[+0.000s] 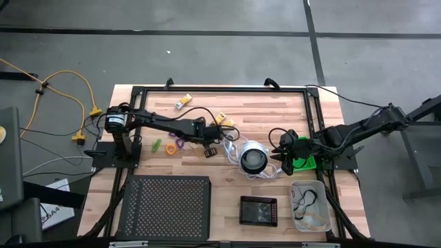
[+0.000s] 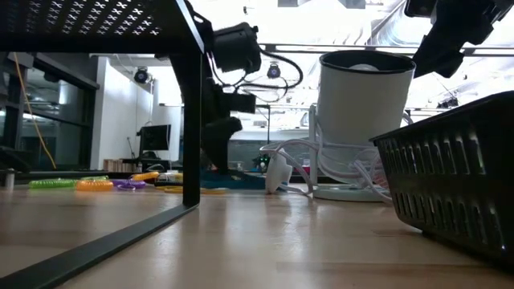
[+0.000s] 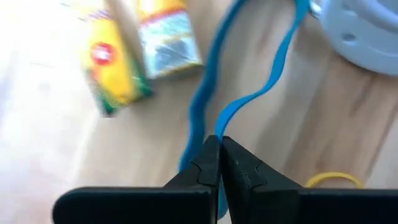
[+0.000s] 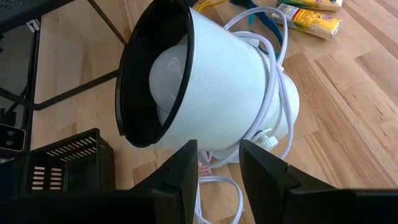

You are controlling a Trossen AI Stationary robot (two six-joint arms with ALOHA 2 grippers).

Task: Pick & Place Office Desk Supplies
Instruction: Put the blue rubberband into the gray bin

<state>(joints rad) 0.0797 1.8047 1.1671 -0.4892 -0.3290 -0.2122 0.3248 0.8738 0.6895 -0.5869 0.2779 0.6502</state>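
Pinched shut on the teal cord (image 3: 249,99) are the left gripper (image 3: 219,163) jaws, near yellow packs (image 3: 140,50); right gripper (image 4: 217,165) jaws are partly open beside the lamp (image 4: 205,93).

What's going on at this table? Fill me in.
The left gripper is shut on a thin blue cord lying on the table beside two yellow packs, near the middle. The right gripper hangs open next to the white lamp with the black rim, holding nothing. Green, orange and purple loops lie loose by the left arm. A clear tray at the near right already holds a dark cord.
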